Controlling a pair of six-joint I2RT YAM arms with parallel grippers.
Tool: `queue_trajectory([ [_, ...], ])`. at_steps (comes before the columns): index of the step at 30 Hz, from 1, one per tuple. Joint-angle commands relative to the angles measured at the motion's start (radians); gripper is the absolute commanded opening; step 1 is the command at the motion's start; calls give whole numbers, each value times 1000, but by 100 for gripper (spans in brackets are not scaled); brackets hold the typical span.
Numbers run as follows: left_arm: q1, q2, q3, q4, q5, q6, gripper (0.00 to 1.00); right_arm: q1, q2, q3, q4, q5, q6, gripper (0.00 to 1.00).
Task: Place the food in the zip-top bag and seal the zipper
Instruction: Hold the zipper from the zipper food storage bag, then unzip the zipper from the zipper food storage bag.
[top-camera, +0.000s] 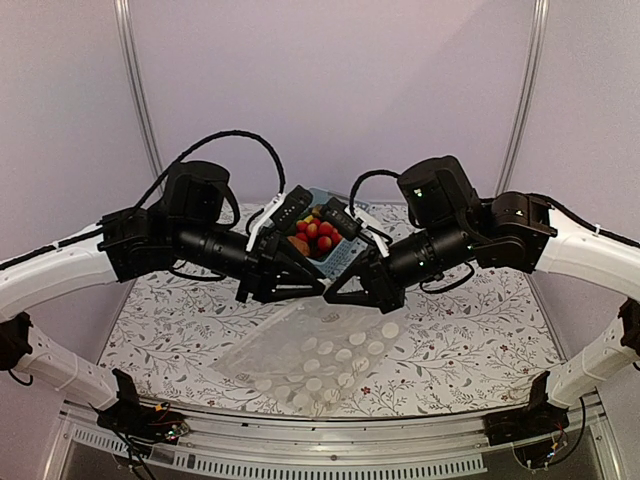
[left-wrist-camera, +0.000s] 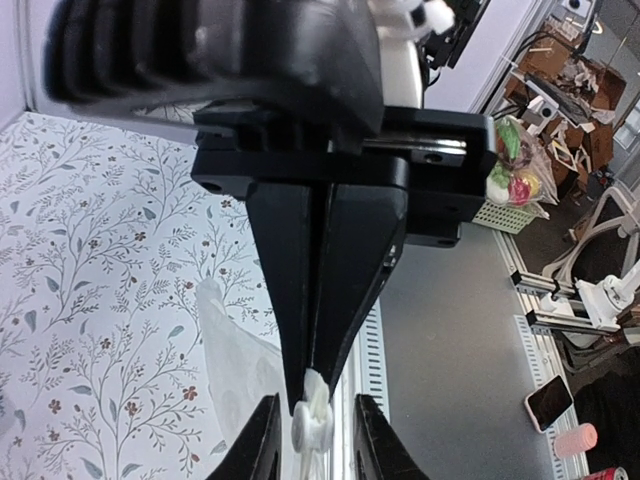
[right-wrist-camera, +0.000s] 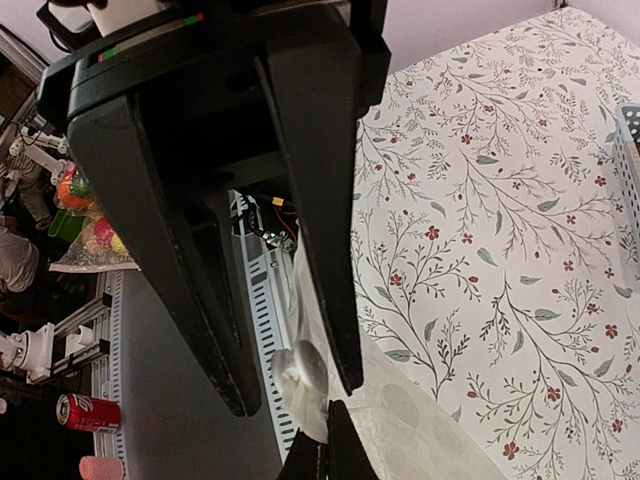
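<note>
Zip-top bag (top-camera: 322, 357) mouth edge pinched in right gripper only.

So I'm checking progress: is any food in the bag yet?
No: in the top view the bag lies flat, showing only its dots, and the food sits in the basket.

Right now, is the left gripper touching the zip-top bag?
Not touching. The left wrist view shows the left gripper with its fingers apart, either side of a fold of the zip-top bag, plastic bunching out below the tips.
</note>
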Motion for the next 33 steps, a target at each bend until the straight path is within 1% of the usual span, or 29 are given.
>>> queue_trajectory([
  [1, -14, 10, -17, 15, -3, 1, 22, -4, 9, -4, 8, 6, 9, 0],
  [4, -14, 12, -17, 9, 3, 2, 17, -3, 10, -4, 8, 11, 11, 0],
  [9, -14, 11, -16, -1, -1, 10, 0, -4, 6, -7, 11, 40, 18, 0],
  [20, -15, 12, -11, -34, -27, 35, 0, -4, -32, -50, 55, 112, 52, 0],
  [33, -12, 4, -6, -91, -96, 82, 0, -3, -47, -61, 61, 140, 61, 0],
])
